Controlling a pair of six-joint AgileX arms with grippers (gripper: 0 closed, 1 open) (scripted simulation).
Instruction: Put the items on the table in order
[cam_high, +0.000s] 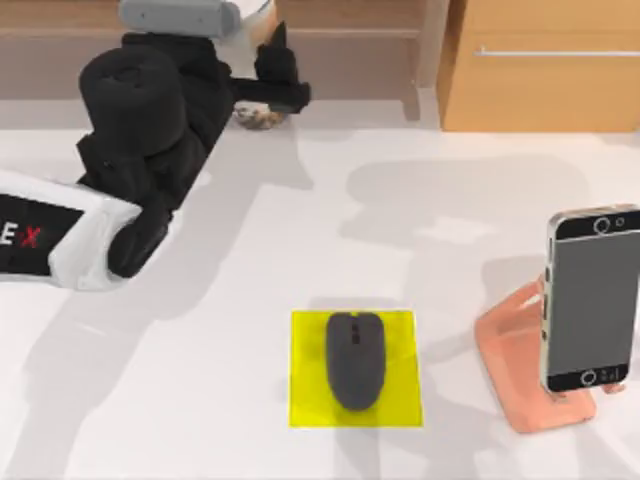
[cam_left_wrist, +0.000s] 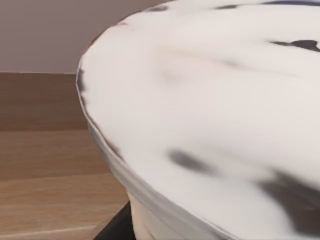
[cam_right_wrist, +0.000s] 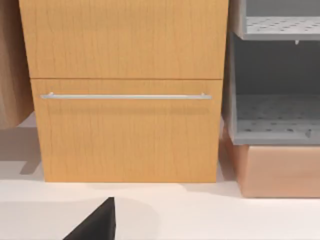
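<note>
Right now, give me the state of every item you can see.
Mouse: flat on the yellow mat.
Phone: propped up on the pink stand.
Cup: at the table's back edge, by the left gripper.
Cabinet drawer: closed.

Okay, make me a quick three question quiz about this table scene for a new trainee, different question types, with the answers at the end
1. True or false: the mouse lies on the yellow mat.
2. Multiple choice: the smartphone is
A. flat on the table
B. propped on the pink stand
C. inside the wooden cabinet
3. Fill in: the left gripper is at the table's ___ edge, by the cup.

Key
1. True.
2. B.
3. Far; the cup's white lid looms close in the left wrist view.
</note>
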